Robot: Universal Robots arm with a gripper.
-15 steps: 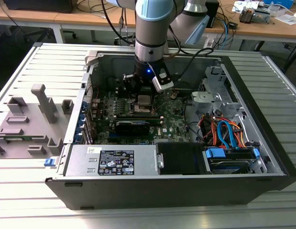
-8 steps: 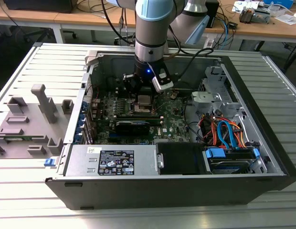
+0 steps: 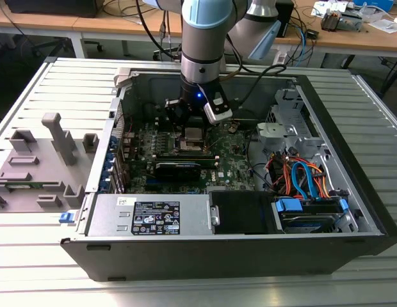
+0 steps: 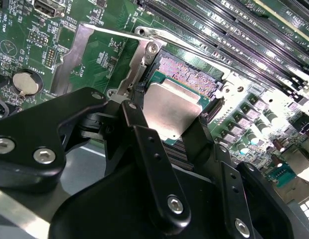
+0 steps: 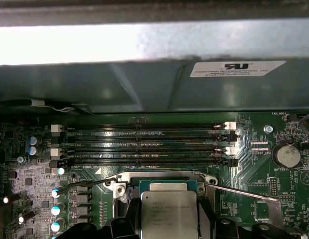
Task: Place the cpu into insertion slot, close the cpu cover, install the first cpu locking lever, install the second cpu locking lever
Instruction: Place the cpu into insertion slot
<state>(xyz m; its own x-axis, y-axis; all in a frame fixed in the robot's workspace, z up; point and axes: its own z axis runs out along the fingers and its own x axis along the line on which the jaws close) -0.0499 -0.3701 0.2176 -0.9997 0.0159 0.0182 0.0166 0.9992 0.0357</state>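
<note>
While the cpu (image 4: 172,107) is clamped by its edges between the fingers (image 4: 144,144) of the hand (image 4: 169,124), it hangs just over the slot (image 4: 187,73), whose bare pin field shows beyond the chip. By that I judge it not yet seated. It wants squaring to the rim, corners matched, then lowering straight, with no sideways drag across the pins. The cover (image 4: 70,62) stands flipped open beside the slot. The slot lies toward the board (image 5: 254,164) edge along the case wall (image 5: 144,89), memory slots (image 5: 144,144) between.
</note>
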